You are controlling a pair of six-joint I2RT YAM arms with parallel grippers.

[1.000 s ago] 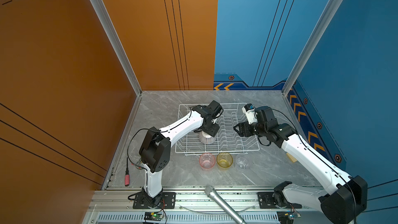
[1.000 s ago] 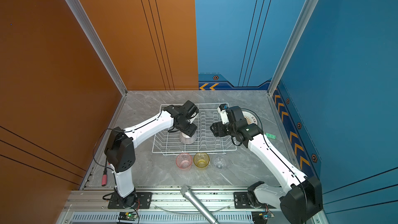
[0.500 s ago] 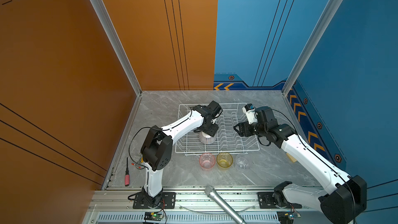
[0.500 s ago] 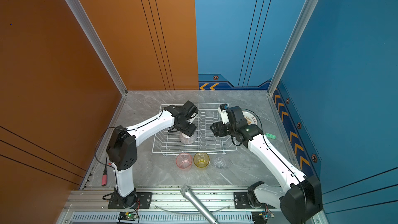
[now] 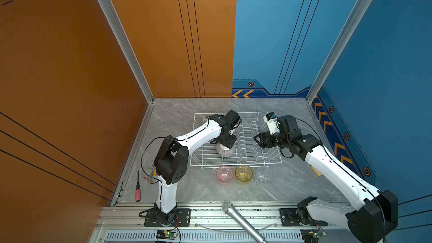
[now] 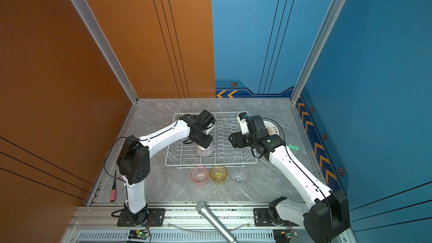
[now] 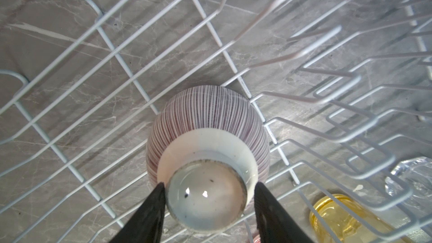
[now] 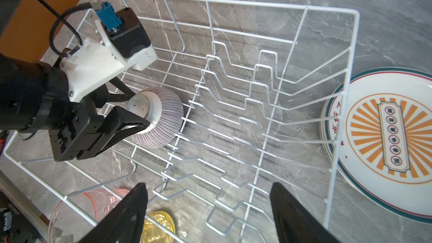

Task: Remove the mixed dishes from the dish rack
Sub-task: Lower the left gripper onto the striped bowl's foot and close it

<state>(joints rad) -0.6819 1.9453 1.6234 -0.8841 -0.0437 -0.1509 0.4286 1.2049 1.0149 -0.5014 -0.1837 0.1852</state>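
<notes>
An upside-down striped bowl (image 5: pixel 225 152) (image 7: pixel 208 122) (image 8: pixel 163 118) rests in the left half of the white wire dish rack (image 5: pixel 251 141) (image 6: pixel 224 136). My left gripper (image 5: pixel 225 144) (image 7: pixel 208 185) points down over it. Its two fingers are closing on the bowl's round foot, one on each side. My right gripper (image 5: pixel 257 140) (image 8: pixel 209 185) hovers open above the rack's right half, with nothing between its fingers. Pink (image 5: pixel 225 174), amber (image 5: pixel 243 173) and clear (image 5: pixel 263 174) tumblers stand on the table in front of the rack. A stack of plates (image 6: pixel 272 127) (image 8: pixel 385 136), orange sunburst on top, lies right of the rack.
The rack's upright plate-slot wires (image 8: pixel 233 104) hold nothing. A red-handled screwdriver (image 5: pixel 138 190) lies at the table's left edge. A microphone (image 5: pixel 240 218) crosses the front rail. A green block (image 6: pixel 293 147) lies at the right, and a wooden block (image 5: pixel 315 171) sits by my right arm.
The left gripper's jaws have narrowed around the bowl's foot. Both arms have stayed almost where they were.
</notes>
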